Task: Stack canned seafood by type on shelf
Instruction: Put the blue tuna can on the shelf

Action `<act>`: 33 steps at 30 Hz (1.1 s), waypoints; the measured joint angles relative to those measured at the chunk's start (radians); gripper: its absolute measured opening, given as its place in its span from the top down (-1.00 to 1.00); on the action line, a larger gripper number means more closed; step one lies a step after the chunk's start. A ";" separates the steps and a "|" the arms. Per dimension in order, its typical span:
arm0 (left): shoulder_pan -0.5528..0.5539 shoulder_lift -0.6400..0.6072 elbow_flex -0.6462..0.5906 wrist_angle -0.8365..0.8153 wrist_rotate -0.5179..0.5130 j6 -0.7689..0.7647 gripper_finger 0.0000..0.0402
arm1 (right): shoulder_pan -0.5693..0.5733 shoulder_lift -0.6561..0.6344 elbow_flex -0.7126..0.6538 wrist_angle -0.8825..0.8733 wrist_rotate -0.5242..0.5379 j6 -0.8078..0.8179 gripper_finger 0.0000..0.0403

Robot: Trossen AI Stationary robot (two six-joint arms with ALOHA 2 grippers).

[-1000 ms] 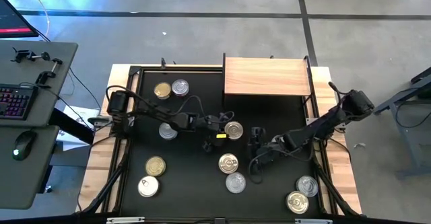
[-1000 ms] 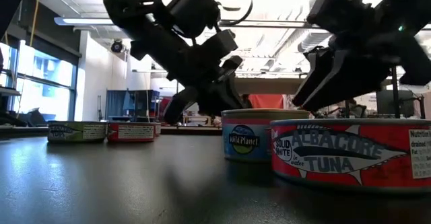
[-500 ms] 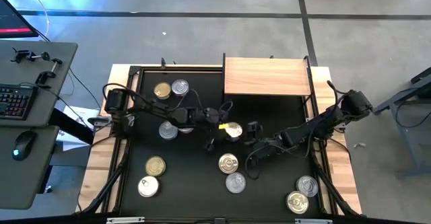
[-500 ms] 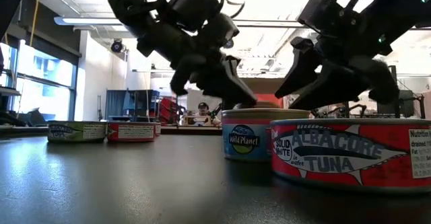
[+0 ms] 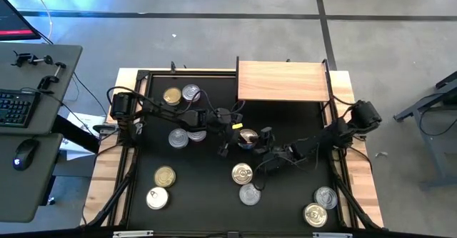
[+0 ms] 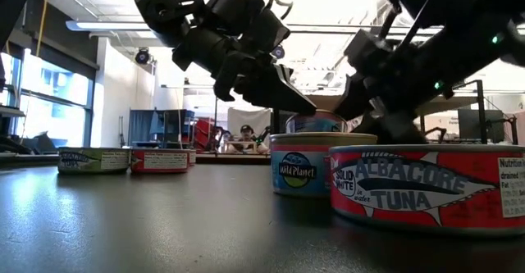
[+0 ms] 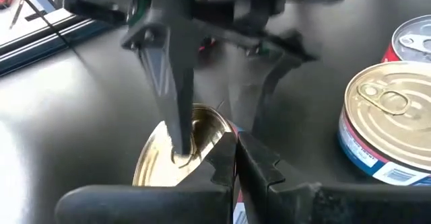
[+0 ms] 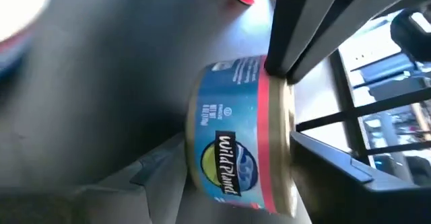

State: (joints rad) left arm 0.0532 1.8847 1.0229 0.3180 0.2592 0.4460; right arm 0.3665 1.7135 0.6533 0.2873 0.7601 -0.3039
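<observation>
Between right claw (image 5: 258, 142) fingers: gold-topped tin (image 5: 247, 138), left claw (image 5: 230, 133) alongside.

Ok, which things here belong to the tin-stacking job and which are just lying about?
Job:
- wooden shelf
- loose tins, e.g. gold-topped tin, silver-topped tin
- blue-labelled tin between both grippers
- left gripper, right gripper

Lying about:
- keyboard and mouse on the side desk

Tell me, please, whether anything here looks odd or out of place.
One gold-topped can in the middle looks odd: in the low view it hangs lifted above the other cans. The left gripper seems to pinch its rim with shut fingers, while the right gripper straddles it with open fingers.
</observation>
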 joint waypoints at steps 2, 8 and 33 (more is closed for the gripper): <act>0.000 0.000 0.000 0.000 -0.001 0.000 1.00 | 0.000 0.023 0.000 0.031 0.017 0.002 -0.19; -0.001 0.000 0.000 0.001 -0.005 -0.016 1.00 | -0.001 0.042 0.000 0.043 0.015 0.088 0.12; 0.068 -0.403 -0.468 0.227 -0.152 -0.224 0.73 | -0.302 -0.241 0.471 -0.798 0.096 -0.068 0.18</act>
State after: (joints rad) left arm 0.1207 1.4818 0.5546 0.5445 0.1071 0.2219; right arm 0.0647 1.4730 1.1243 -0.5108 0.8563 -0.3724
